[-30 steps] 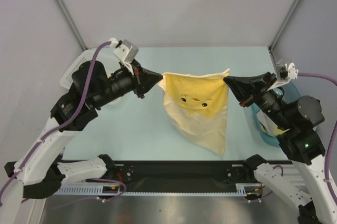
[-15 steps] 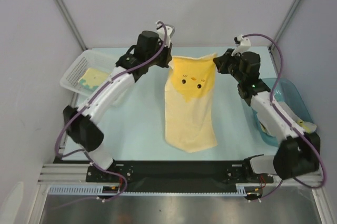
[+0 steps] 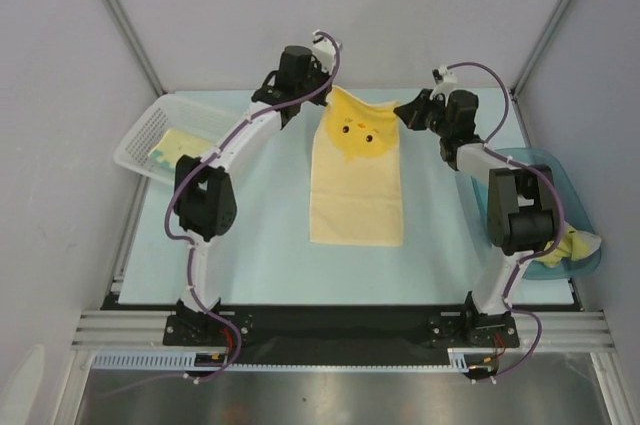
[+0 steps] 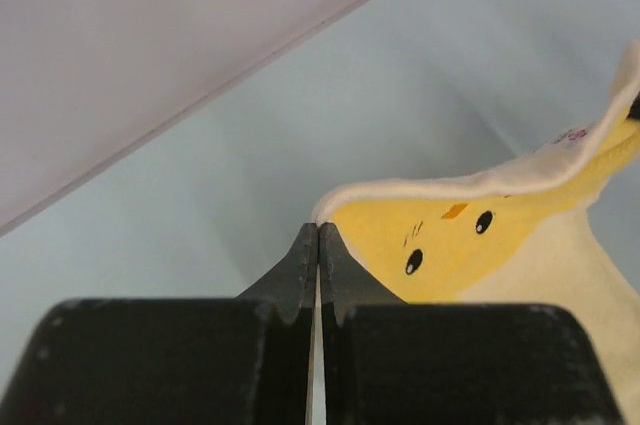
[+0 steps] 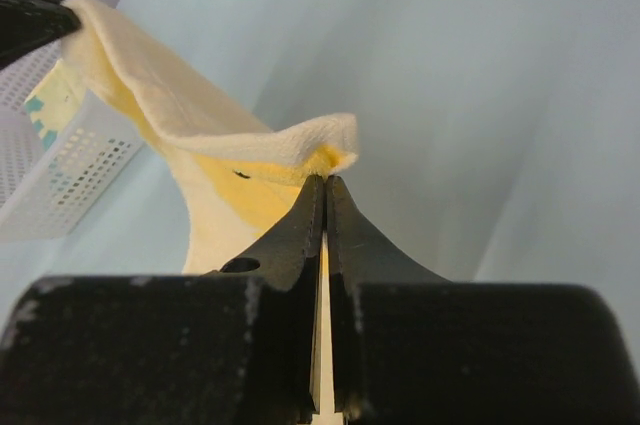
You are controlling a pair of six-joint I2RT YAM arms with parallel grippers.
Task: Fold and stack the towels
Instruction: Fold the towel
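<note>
Spreading step: the left hand (image 3: 323, 110) and right hand (image 3: 402, 113) each pinch a far corner of the chick towel (image 3: 356, 195), which lies along the table's (image 3: 250, 245) centre from the far edge. Next move, likely: lower the corners, release, then fold.

White arms (image 3: 240, 135), blk joints (image 3: 205, 207), prob. purple cables (image 3: 480, 67).

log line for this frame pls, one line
phase: pre-fold | left gripper: shut on chick towel far-left corner | right gripper: shut on far-right corner | chick towel: unfolded, near part flat on table
</note>
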